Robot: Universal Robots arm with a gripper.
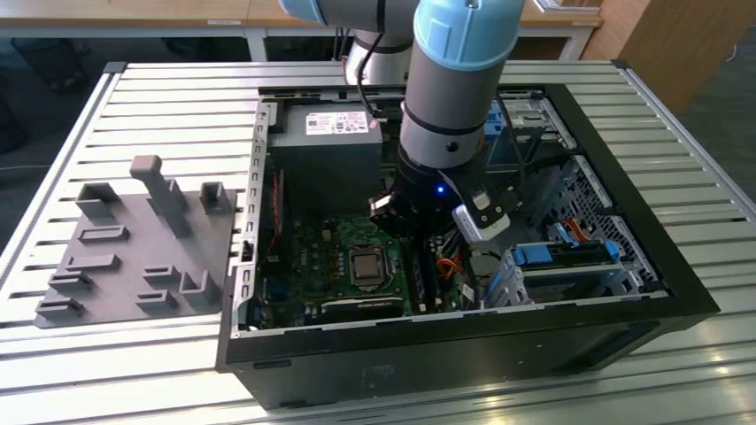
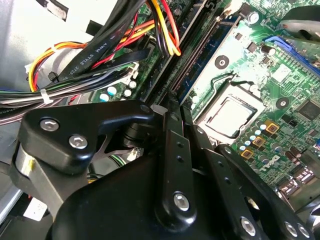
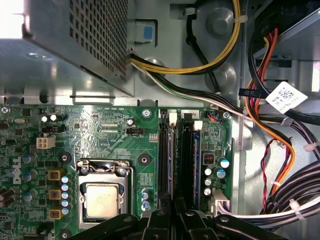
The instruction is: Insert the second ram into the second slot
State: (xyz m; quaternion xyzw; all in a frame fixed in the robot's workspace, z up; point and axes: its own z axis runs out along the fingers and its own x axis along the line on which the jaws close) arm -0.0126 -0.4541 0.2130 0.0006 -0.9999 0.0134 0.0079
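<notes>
As the arm (image 1: pixel 455 88) comes in from the top of the frame, its lower end is inside an open black computer case (image 1: pixel 473 350). The case sits on a slatted metal table (image 1: pixel 154 97), with pale wooden desks (image 1: pixel 142 11) along the back of the room. At the exterior view's left, a grey fixture tray (image 1: pixel 130 252) with upright pegs lies on the slats. Inside the case, the green motherboard (image 1: pixel 313 257) shows left of the arm and a blue drive caddy (image 1: pixel 561 257) sits at the lower right.

The first wrist view looks straight down on the board. It shows a perforated power supply (image 3: pixel 75 40), the processor (image 3: pixel 102 200) in its socket, the memory slots (image 3: pixel 186 160), a few capacitors (image 3: pixel 215 175) and a black cable bundle (image 3: pixel 295 192). The gripper (image 3: pixel 172 212) hangs right over one end of the slots, jaws drawn narrow, tips nearly together. What lies between them I cannot tell. The second wrist view shows the gripper's black linkage from the side, with cables on one flank and the processor on the other.

The second ram I cannot pick out for certain. A thin blue strip (image 3: pixel 196 160) stands on edge in the slot nearest the capacitors.
</notes>
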